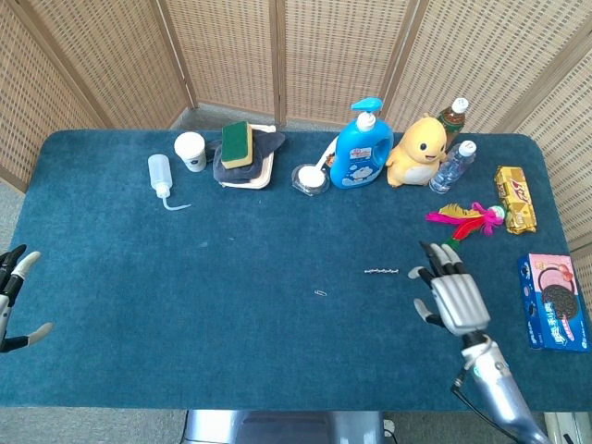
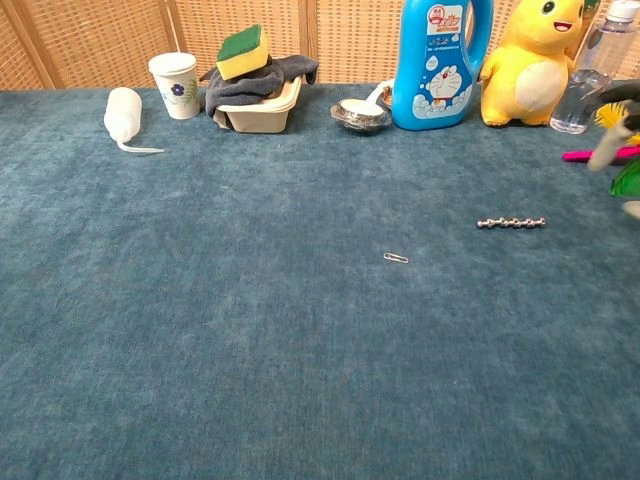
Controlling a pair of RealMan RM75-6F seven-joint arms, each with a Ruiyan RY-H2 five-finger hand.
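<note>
Blue tabletop (image 1: 231,277): right hand (image 1: 450,296) flat, fingers spread, near bead chain (image 1: 381,272).

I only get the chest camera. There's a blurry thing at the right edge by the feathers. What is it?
Observer: That is the right hand, fingers spread and holding nothing, just right of the bead chain.
Operator: Where's the other hand?
Observer: The left hand is at the left edge of the table, fingers apart, holding nothing.
Operator: Anything yummy I can't see?
Observer: A cookie box lies by the table's right edge, right of the right hand.
</note>
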